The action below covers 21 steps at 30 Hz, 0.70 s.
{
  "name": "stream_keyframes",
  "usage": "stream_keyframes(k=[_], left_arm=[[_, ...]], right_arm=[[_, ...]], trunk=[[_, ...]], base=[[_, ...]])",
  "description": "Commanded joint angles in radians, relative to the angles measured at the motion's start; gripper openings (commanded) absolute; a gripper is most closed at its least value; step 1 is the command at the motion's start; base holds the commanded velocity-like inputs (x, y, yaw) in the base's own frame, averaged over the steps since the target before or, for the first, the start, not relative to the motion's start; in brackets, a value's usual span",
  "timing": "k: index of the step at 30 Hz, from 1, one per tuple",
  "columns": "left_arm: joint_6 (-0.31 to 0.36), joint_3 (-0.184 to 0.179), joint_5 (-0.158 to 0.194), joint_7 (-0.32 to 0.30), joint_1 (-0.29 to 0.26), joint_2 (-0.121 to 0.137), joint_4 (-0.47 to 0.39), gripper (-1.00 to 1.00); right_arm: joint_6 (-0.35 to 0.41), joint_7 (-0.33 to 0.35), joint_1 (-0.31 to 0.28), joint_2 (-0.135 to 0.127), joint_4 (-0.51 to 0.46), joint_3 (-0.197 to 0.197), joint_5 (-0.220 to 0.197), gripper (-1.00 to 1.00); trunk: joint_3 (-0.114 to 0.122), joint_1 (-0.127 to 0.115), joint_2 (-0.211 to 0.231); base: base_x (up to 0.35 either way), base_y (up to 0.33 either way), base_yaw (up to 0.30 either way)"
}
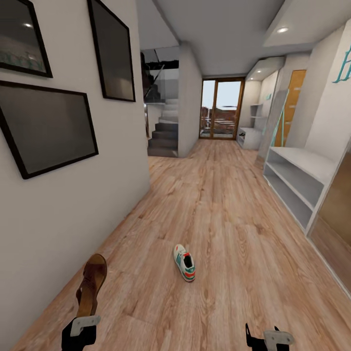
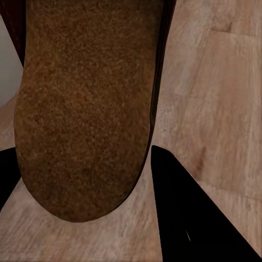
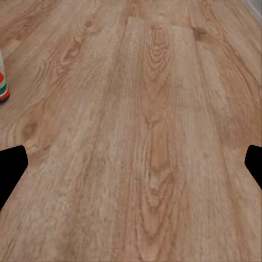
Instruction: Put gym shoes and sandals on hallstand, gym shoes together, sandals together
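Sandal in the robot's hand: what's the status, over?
Left gripper shut on sandal, held up. Right gripper open, empty. One gym shoe on corridor floor ahead. Pale shelves right; path open.

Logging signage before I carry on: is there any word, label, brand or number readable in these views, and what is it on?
Nothing can be read in full.
Teal lettering on the right wall: cut off by the picture's edge, shaped like an "h", not legible as a word.
Gym shoe on the corridor floor: green stripes and a red-orange tag, no legible brand.
Sandal in the left gripper: its sole shows no marking.
Framed pictures on the left wall: dark, no text.
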Motion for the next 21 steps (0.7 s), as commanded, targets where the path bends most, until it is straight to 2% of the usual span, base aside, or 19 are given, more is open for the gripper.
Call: stream_keyframes(k=[1, 21], left_arm=[[-0.003, 0.006, -0.006, -0.006, -0.001, -0.001, 0.000, -1.00], [-0.002, 0.006, -0.006, -0.007, -0.001, -0.001, 0.001, -1.00]], right_arm=[[-0.003, -0.006, -0.001, -0.001, 0.000, 0.008, -0.006, 1.00], [-0.003, -0.005, -0.001, 0.000, -0.006, 0.008, -0.008, 1.00]], trunk=[[-0.001, 0.000, 0.000], [-0.001, 0.000, 0.000]], base=[[0.337, 0.000, 0.018], [0.338, 0.000, 0.002]])
